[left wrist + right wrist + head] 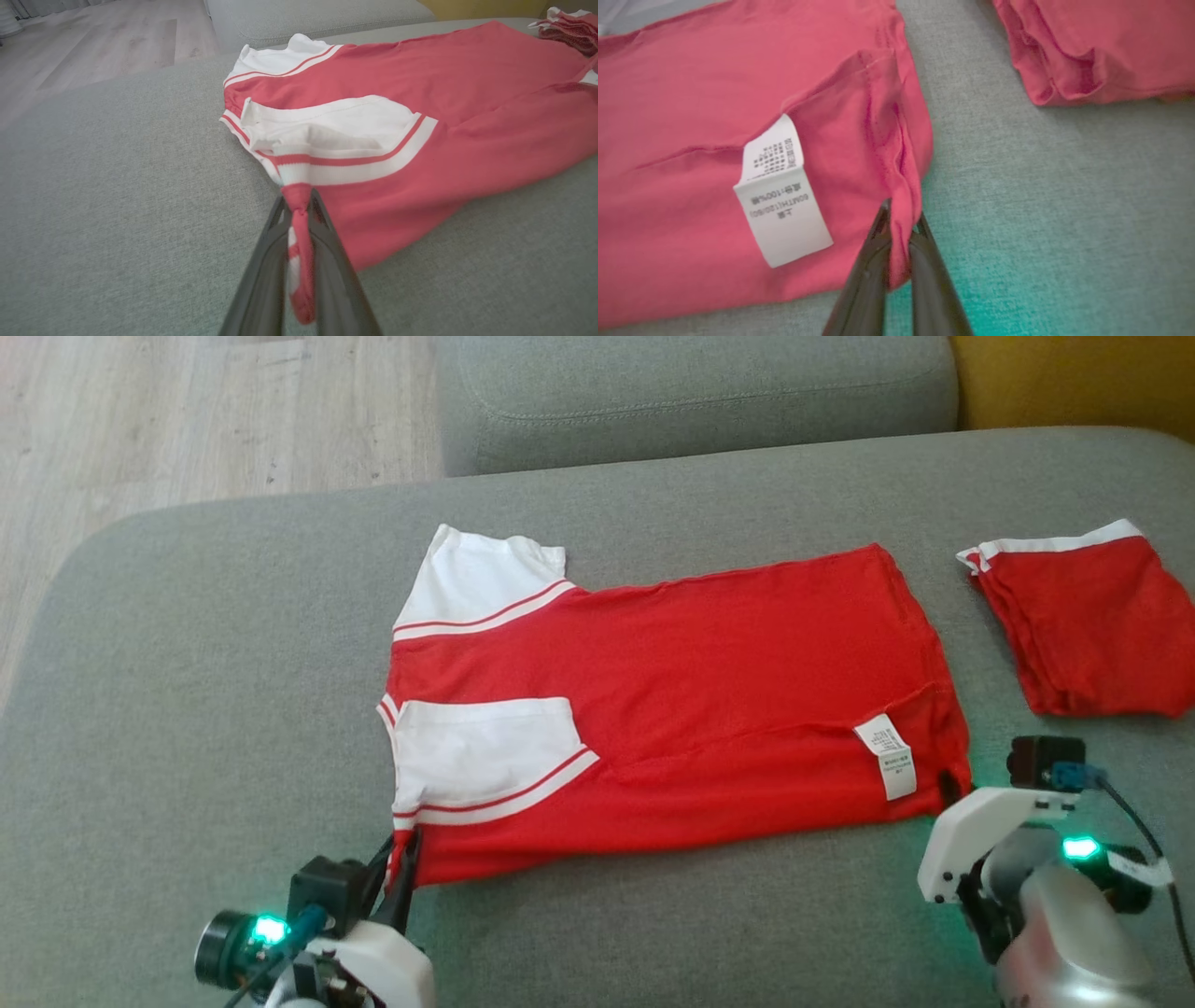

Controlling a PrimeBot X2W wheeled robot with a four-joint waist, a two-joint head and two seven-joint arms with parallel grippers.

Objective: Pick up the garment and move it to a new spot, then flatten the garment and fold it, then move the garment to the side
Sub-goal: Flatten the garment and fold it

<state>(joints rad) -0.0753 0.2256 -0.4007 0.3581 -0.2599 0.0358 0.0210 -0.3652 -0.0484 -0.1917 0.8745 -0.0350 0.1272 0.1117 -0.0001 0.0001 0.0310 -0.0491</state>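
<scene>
Right hand (900, 219) pinches garment (714, 84) beside label (782, 196) reading "100%".

So both arms reach in low, left gripper (403, 863) at the lower left and right gripper (952, 791) at the lower right, fingers pointing forward. The white wrist housings (971, 831) have green lights glowing. The left fingers (261, 280) are pinched tight on a bunched corner of the garment (709, 691), and the right fingers (864, 289) are clamped on its opposite corner.
</scene>
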